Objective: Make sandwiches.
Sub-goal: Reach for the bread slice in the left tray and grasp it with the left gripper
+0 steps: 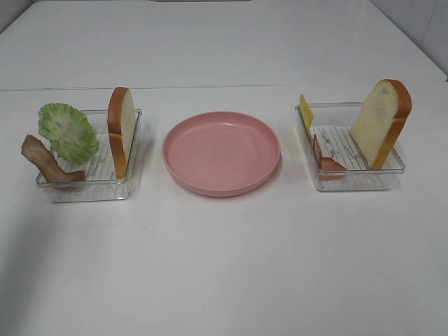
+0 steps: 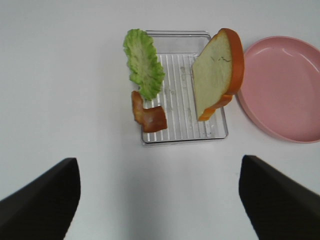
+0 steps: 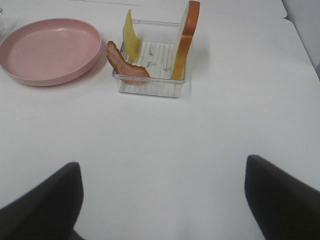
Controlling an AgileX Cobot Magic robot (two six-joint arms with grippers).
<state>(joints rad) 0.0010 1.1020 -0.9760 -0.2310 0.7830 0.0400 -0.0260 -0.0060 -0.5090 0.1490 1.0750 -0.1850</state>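
No stack stands; the sandwich pieces lie apart in two clear trays. The left tray (image 1: 91,185) holds a bread slice (image 1: 121,129) on edge, a frilly green lettuce leaf (image 1: 68,131) and a bacon strip (image 1: 47,161). The right tray (image 1: 350,183) holds a bread slice (image 1: 381,122), a yellow cheese slice (image 1: 306,112) and a bacon strip (image 1: 325,159). The left gripper (image 2: 160,200) is open, back from the left tray (image 2: 185,135). The right gripper (image 3: 162,205) is open, back from the right tray (image 3: 150,90). Neither gripper shows in the exterior view.
A round pink plate (image 1: 222,152) stands bare between the two trays on the white table; it also shows in the left wrist view (image 2: 285,85) and the right wrist view (image 3: 50,50). A seam runs across the table behind the trays.
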